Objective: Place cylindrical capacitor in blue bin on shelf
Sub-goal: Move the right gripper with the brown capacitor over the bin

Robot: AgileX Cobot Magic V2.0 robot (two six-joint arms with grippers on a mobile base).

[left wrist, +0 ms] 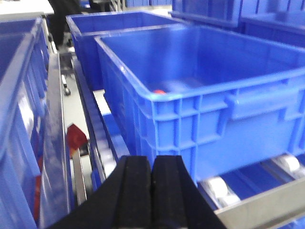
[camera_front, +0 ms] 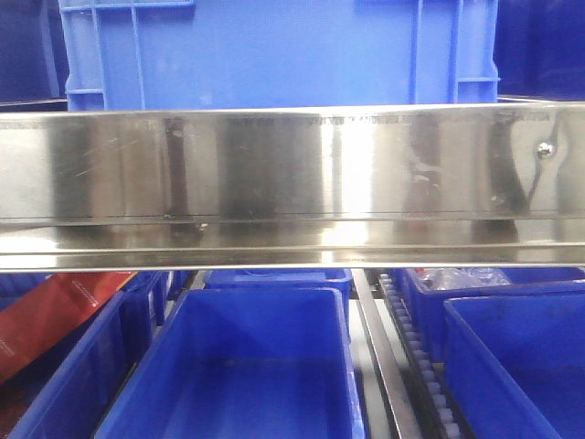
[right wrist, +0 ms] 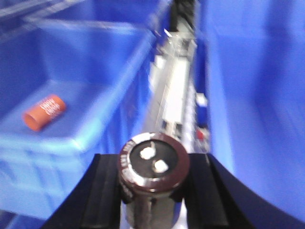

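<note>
Brown cylindrical capacitor (right wrist: 153,164) looks small, hard and slippery. Right gripper (right wrist: 153,188) jaws squeeze its round sides; left gripper (left wrist: 152,167) jaws touch together.

Between the black jaws, the cylindrical capacitor (right wrist: 153,168) is dark brown, its top black with two pale terminals; left of them, an orange cylinder (right wrist: 44,112) with pale print lies in a blue bin (right wrist: 81,136); the shelf (camera_front: 292,174) rail is scratched silver

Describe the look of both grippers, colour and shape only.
Left gripper: two matte black fingers with foam-like faces, widening toward the base. Right gripper: black fingers too, glossier outside, with flat padded inner strips. No cables or markings show.
</note>
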